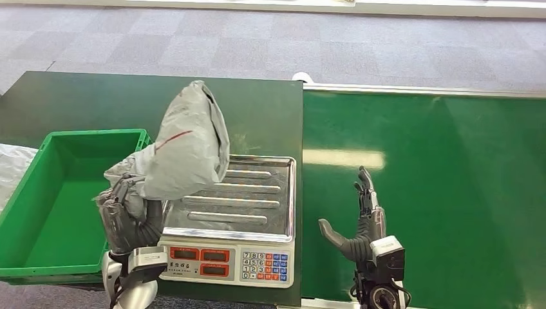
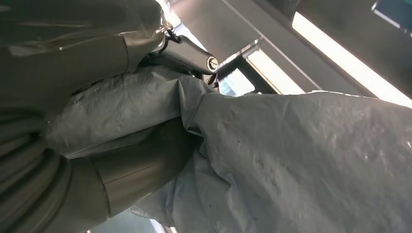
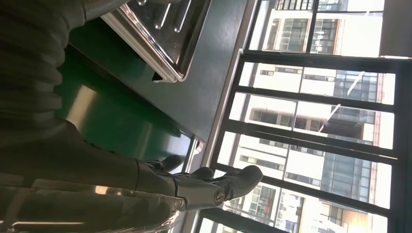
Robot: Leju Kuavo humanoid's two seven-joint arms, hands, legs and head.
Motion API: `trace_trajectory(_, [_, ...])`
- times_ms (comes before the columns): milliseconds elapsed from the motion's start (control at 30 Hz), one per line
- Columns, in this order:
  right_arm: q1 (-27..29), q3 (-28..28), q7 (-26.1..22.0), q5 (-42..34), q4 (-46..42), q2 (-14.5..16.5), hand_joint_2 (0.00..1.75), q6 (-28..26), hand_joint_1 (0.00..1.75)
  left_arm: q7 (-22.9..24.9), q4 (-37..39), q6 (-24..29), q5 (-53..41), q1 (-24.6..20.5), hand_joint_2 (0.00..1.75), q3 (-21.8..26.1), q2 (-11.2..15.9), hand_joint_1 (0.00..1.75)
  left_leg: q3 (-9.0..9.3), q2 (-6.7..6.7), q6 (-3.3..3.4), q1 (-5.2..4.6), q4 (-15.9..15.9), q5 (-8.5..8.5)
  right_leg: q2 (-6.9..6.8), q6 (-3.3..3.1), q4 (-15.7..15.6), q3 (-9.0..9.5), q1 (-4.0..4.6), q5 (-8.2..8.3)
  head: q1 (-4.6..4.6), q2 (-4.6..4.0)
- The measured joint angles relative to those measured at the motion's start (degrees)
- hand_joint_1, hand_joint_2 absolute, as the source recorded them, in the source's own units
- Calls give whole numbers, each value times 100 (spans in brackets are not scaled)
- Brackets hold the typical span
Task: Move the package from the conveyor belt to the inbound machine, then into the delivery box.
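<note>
A grey plastic mailer package with a red line on it stands upright, lifted off the table. My left hand grips its lower end, between the green box and the scale's steel tray. Close up, in the left wrist view, the crumpled package is bunched between my fingers and thumb. My right hand hovers open over the near part of the green conveyor belt, fingers straight and thumb out, holding nothing. In the right wrist view its fingers are stretched out beside the scale tray.
The scale's keypad and red displays face me at the table's near edge. The box interior is bare, with a clear bag at its left. The dark green table extends behind box and scale. Grey carpet lies beyond.
</note>
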Motion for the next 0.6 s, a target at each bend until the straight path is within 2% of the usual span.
trace_trajectory(233, [2, 11, 0, -1, 8, 0, 175, -24, 0, 0, -498, 0, -940, -33, 175, 1038, -386, 175, 2, 1, 0, 0, 0, 0, 0, 0, 0, 0, 0, 0, -1, 0])
trace_trajectory(467, [1, 24, 0, -3, 8, 0, 175, -29, 0, 0, -664, 0, -1016, -39, 175, 1391, -527, 175, 1, 0, 0, 0, 0, 0, 0, 0, 0, 0, 0, 0, 1, 0])
trace_trajectory(600, [2, 29, 2, -6, 8, 0, 175, -49, 0, 0, -727, 0, -1656, -97, 175, 1651, -637, 175, 1, 0, 0, 0, 0, 0, 0, 0, 0, 0, 0, 0, 1, 0])
